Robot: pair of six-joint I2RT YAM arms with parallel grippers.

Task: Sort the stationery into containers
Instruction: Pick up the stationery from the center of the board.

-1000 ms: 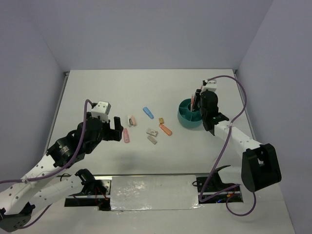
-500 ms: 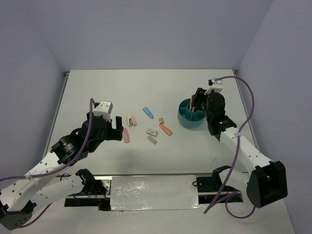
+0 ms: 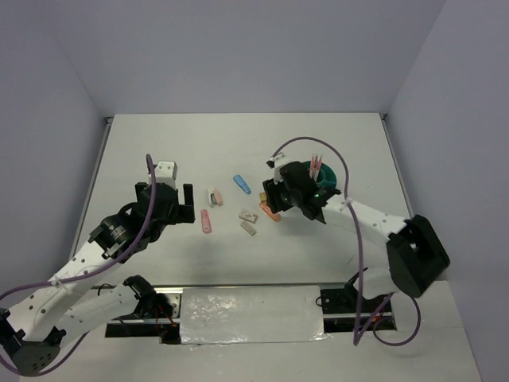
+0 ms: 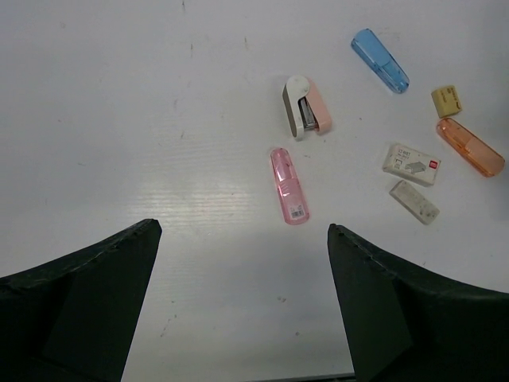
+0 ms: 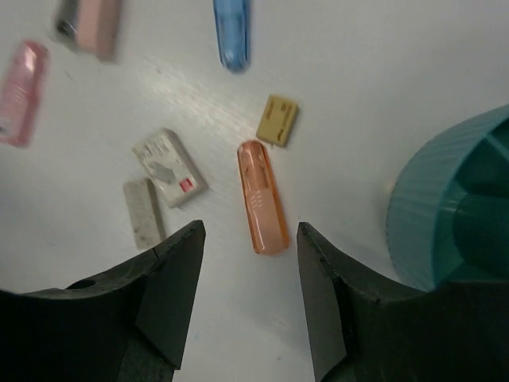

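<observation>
Bench (image 3: pixel 238 143): matte white, faintly scuffed, boxed by plain lilac walls (image 3: pixel 238 56) | teal ribbed round cup (image 3: pixel 332 178) toward right edge, pens (image 3: pixel 316 166) standing inside | glossy translucent pink oblong (image 4: pixel 289 185), blue oblong (image 4: pixel 380 60), small blocks (image 4: pixel 410 164) loose mid-bench | left gripper (image 4: pixel 242 231) spread wide, empty | right gripper (image 5: pixel 250 232) parted, empty, above orange oblong (image 5: pixel 262 208)

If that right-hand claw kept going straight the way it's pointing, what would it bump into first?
Most likely the orange oblong piece. In the wrist view it lies on the table, centred just ahead of the open right gripper. Depth is hard to judge from here, though.
</observation>
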